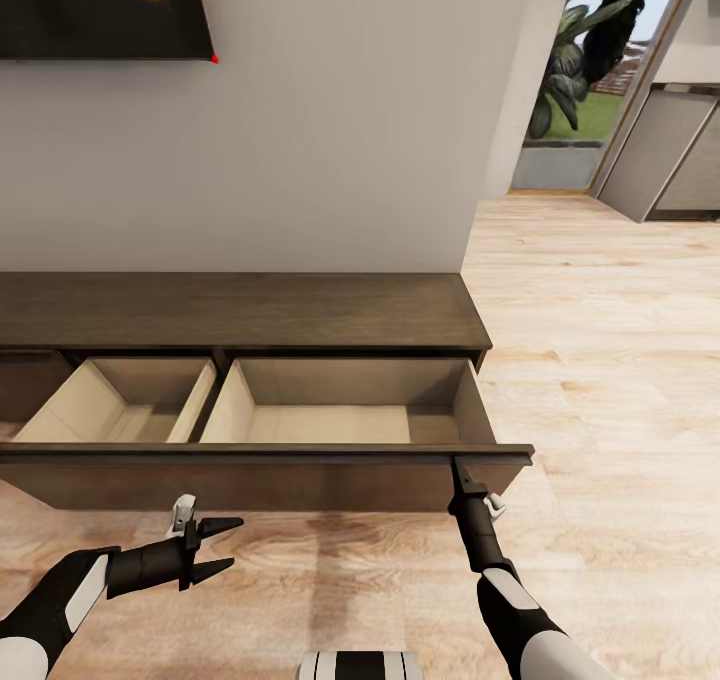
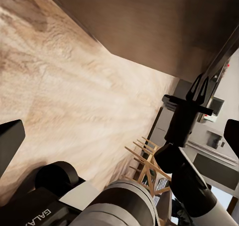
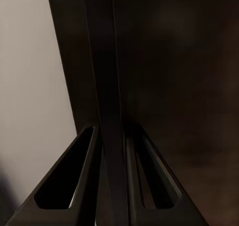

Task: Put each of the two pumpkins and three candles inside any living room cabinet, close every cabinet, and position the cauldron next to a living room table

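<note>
Though dim up close, right tool [image 1: 458, 468] seemingly clamped on cabinet [image 1: 240, 310] drawer lip [image 3: 112, 111]; left tool [image 1: 222, 545] spread wide.

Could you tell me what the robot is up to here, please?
The robot stands in front of the low dark-brown cabinet under the wall TV, whose wide drawer is pulled out. Both pale compartments look empty. The right gripper is at the top edge of the drawer front, its fingers closed around that thin edge. The left gripper hangs open and empty just above the wood floor, in front of the drawer.
</note>
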Controlling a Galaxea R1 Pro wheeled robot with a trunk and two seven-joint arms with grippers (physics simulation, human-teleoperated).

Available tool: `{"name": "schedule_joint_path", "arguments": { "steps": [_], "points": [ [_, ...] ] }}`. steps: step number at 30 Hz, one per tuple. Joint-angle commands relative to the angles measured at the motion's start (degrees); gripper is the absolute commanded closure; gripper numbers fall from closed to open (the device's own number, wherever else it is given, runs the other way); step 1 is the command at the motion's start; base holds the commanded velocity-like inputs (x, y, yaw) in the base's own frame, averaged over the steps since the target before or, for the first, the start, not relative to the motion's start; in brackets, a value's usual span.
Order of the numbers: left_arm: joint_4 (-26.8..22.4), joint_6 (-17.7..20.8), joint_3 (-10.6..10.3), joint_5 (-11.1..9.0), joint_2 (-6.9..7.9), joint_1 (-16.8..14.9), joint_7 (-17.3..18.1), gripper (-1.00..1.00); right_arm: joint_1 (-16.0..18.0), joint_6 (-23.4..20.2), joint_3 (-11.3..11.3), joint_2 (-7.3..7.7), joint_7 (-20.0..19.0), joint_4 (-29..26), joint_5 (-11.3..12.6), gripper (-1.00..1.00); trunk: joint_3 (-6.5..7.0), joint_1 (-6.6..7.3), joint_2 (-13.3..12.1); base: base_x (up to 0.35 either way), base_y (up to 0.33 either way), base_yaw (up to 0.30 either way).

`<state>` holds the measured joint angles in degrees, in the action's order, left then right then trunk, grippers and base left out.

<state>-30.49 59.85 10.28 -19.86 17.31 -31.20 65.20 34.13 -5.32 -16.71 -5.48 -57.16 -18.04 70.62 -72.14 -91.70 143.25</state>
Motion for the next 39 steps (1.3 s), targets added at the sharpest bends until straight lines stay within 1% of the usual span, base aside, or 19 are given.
{"name": "schedule_joint_path", "arguments": {
  "steps": [1, 3, 4, 19, 39],
  "points": [
    [-0.01, 0.01, 0.0, 0.0, 0.0, 0.0, 0.01, -1.0, -0.71, -0.04, 0.1, 0.0, -0.06, 0.02, -0.04, 1.0, -0.01, 0.0, 0.0, 0.0, 0.0, 0.0],
    [-0.01, 0.01, 0.0, 0.0, 0.0, 0.0, 0.01, -1.0, -0.72, -0.04, 0.1, 0.01, -0.06, 0.02, -0.04, 1.0, -0.01, 0.0, 0.0, 0.0, 0.0, 0.0],
    [-0.01, 0.01, 0.0, 0.0, 0.0, 0.0, 0.0, -1.0, -0.72, -0.06, 0.1, 0.04, -0.06, 0.02, -0.04, -1.0, -0.01, 0.0, 0.0, 0.0, 0.0, 0.0],
    [-0.01, -0.01, 0.0, 0.0, 0.0, 0.0, -0.03, -1.0, -0.72, -0.13, 0.06, 0.13, 0.97, 0.02, 0.04, -1.0, -0.01, 0.0, 0.0, -0.003, 0.008, 0.0],
    [-0.01, 0.01, 0.0, 0.0, 0.0, 0.0, 0.0, -1.0, -0.69, -0.13, 0.1, 0.13, 1.04, 0.02, 0.03, -1.0, -0.01, 0.0, 0.0, -0.076, 0.0, 0.0]
  ]
}}
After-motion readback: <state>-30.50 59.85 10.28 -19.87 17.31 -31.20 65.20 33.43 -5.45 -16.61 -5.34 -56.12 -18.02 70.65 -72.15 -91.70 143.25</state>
